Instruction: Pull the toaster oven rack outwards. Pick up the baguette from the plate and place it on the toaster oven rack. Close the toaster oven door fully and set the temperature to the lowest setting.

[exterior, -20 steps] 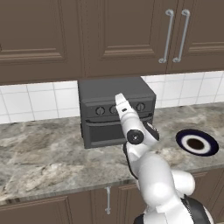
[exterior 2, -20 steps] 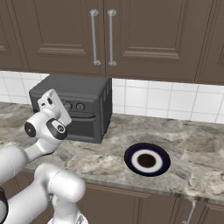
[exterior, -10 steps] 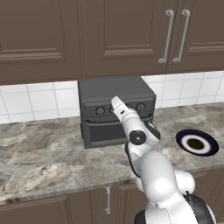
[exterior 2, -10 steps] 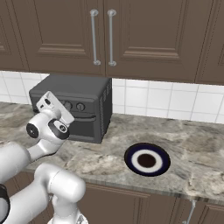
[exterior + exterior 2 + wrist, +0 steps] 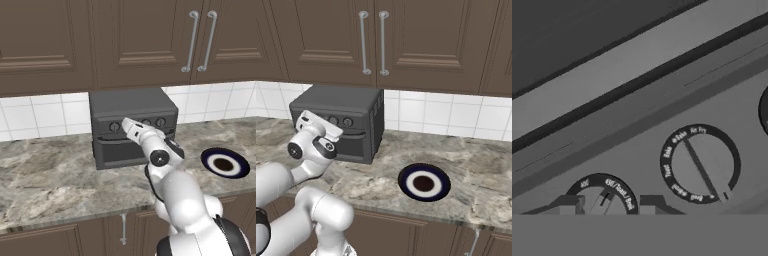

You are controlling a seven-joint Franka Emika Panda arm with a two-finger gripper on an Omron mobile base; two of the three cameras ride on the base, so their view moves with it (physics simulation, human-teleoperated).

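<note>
Marble worktop [image 5: 45, 185]: claw [image 5: 607, 201] part-open, straddling toaster oven [image 5: 131, 107] temperature knob [image 5: 603, 196], gripping nothing visible; toaster oven door [image 5: 120, 151] shut.

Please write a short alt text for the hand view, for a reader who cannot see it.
Close-up of the toaster oven front: the gripper straddles a round knob ringed with temperature marks; another labelled dial is beside it.

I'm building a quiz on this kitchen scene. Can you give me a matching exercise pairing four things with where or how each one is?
Things:
1. toaster oven door
2. plate
3. gripper
4. cabinet handles

States:
A. up at the row of knobs
B. shut
C. on the counter, nothing on it
D. above the toaster oven

Pairs: 1-B, 2-C, 3-A, 4-D
</note>
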